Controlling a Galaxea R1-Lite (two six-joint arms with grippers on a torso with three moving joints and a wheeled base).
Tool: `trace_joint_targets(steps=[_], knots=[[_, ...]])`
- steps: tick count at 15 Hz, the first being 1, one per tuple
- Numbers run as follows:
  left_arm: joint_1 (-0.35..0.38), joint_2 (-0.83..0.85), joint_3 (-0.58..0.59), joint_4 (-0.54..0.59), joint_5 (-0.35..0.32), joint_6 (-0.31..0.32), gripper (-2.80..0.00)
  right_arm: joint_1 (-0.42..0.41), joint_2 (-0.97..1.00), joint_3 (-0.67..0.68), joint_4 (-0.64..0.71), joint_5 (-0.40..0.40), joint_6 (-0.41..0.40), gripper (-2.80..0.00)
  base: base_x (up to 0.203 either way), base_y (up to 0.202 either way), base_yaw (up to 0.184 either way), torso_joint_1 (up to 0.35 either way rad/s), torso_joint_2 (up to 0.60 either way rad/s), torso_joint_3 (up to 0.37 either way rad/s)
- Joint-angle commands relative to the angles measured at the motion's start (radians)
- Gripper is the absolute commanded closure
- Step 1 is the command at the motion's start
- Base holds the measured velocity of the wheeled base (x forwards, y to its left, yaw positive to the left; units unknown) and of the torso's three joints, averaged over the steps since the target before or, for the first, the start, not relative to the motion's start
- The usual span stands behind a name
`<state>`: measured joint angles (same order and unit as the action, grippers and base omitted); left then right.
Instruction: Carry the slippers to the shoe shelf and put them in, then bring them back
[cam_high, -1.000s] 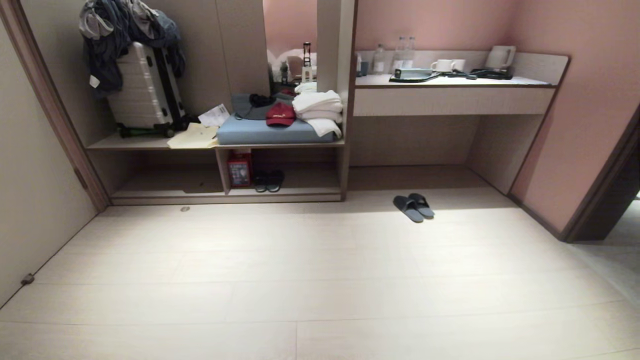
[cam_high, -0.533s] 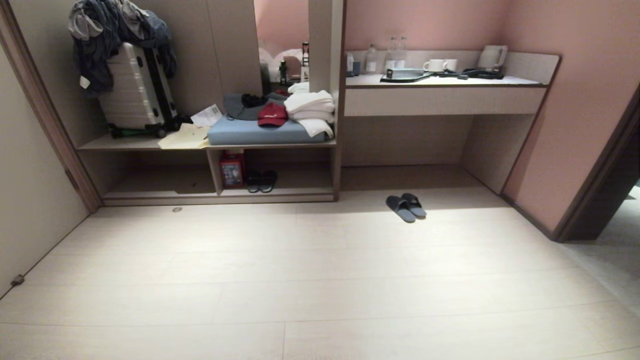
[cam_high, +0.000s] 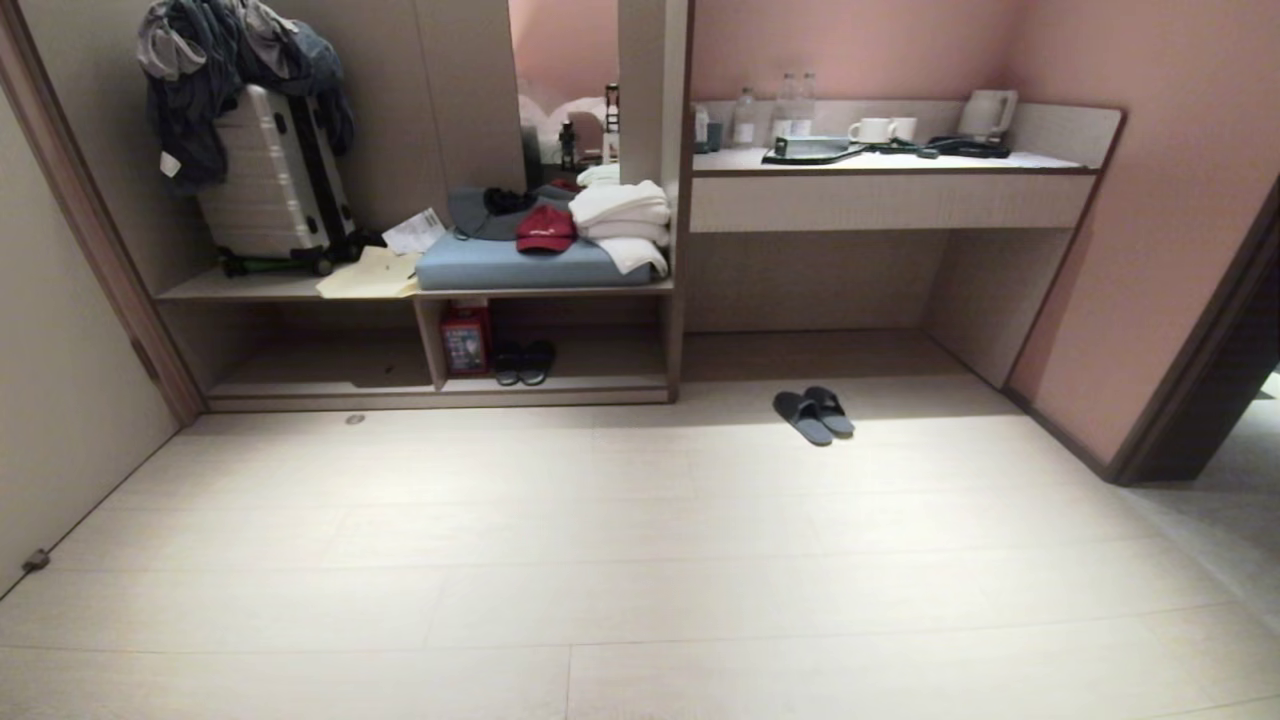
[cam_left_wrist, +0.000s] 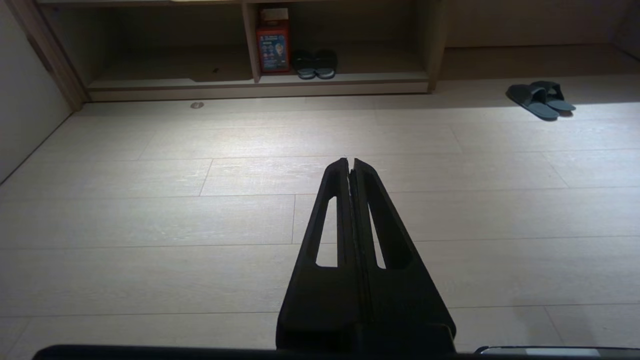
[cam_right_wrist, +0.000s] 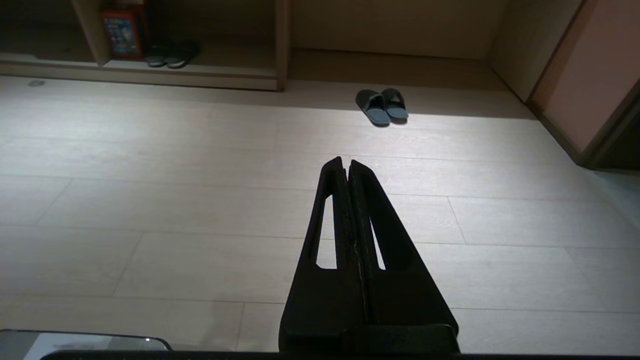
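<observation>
At the far left a pale suitcase (cam_high: 275, 175) stands on the upper ledge with dark clothes (cam_high: 235, 75) heaped over it; next to it come loose papers (cam_high: 375, 272), one red cap (cam_high: 545, 230) and a stack of white towels (cam_high: 625, 215) on a blue cushion (cam_high: 520, 268); below runs the shoe shelf (cam_high: 440, 385), a low open compartment of pale wood-grain board with a raised lip and one upright divider; right of that divider stand one red box (cam_high: 466, 340) and one dark pair of slippers (cam_high: 525, 362). Further right, on the pale floor (cam_high: 640, 560) before the recess under the table (cam_high: 890, 160), lie the slippers (cam_high: 814, 413): one pair, two soft grey-blue open-toe slides with a broad band, side by side and touching, well apart from the shelf; on the table stand two white cups (cam_high: 880, 130) and one pale kettle (cam_high: 988, 112). The left gripper (cam_left_wrist: 350, 162) hangs over bare floor, fingers pressed together on nothing; the right gripper (cam_right_wrist: 346, 162) likewise, fingers closed and empty, the slippers well ahead of it.
</observation>
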<state>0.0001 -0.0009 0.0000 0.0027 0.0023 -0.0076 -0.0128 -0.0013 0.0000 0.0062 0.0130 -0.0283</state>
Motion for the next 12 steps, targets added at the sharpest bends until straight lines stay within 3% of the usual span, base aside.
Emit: trace_joint_targets(steps=[1,12], knots=[[-0.001,0.001,0.000,0.000,0.001,0.000,0.00,-0.001,0.000,0.000,0.000,0.001,-0.001,0.00,0.000,0.000,0.000,0.000,0.00,0.000],[0.000,0.002,0.000,0.000,0.002,-0.008,0.00,-0.001,0.000,0.000,0.000,-0.007,-0.003,0.00,0.000,0.000,0.000,0.000,0.00,0.000]])
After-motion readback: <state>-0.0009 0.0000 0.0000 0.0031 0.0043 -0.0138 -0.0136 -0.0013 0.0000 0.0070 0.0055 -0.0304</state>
